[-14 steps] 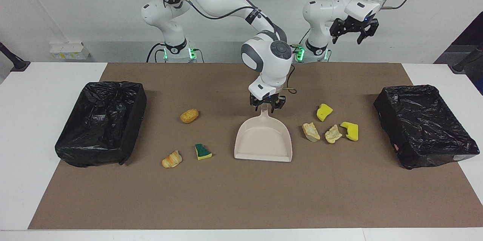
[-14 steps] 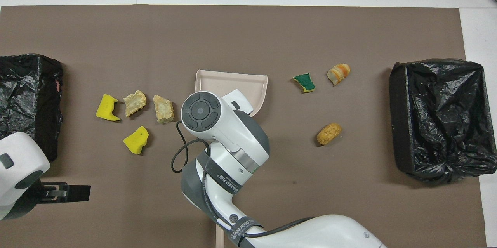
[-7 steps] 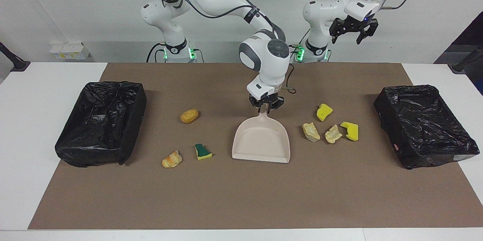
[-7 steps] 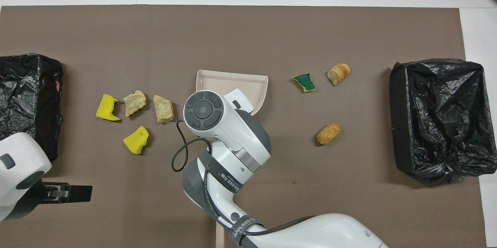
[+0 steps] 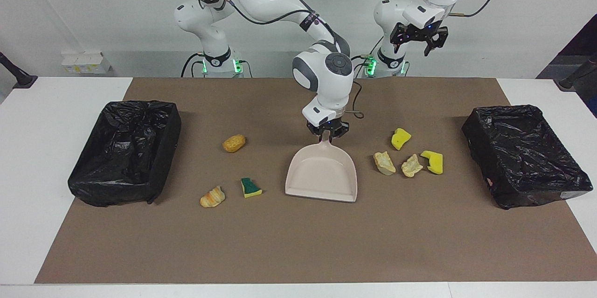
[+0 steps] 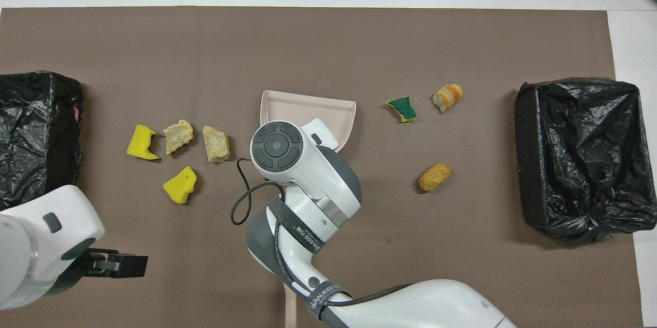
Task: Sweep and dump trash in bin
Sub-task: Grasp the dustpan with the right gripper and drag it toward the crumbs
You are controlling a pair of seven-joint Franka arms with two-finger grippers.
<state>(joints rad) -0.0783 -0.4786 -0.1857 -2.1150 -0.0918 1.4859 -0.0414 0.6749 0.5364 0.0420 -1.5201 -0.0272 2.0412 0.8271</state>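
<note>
1. Beige plastic, the dustpan (image 5: pixel 322 174) lies flat mid-surface with its open lip pointing away from the robots. The right end effector (image 5: pixel 327 134) is clamped on its handle.
2. The trash is all loose: four scraps, two yellow sponge chunks (image 5: pixel 400 138) and two tan lumps (image 5: pixel 384 162), lie beside the pan toward the left arm's end. Toward the right arm's end lie a green-and-yellow sponge piece (image 5: pixel 251 188), a striped bread lump (image 5: pixel 212 197) and an orange lump (image 5: pixel 233 143).
3. To do this step well, I would keep the pan's lip pressed on the mat, so scraps ride in rather than slip under, and turn its mouth toward one cluster.
4. The left end effector (image 5: pixel 418 39) hangs high over the surface's edge by the arms' bases, fingers apart, empty.
5. Brown mat (image 5: pixel 298 242) covers a white surface (image 5: pixel 42 125). A black-lined bin sits at the right arm's end (image 5: pixel 126 151) and another at the left arm's end (image 5: pixel 524 153). A plain white wall stands by the bases.
</note>
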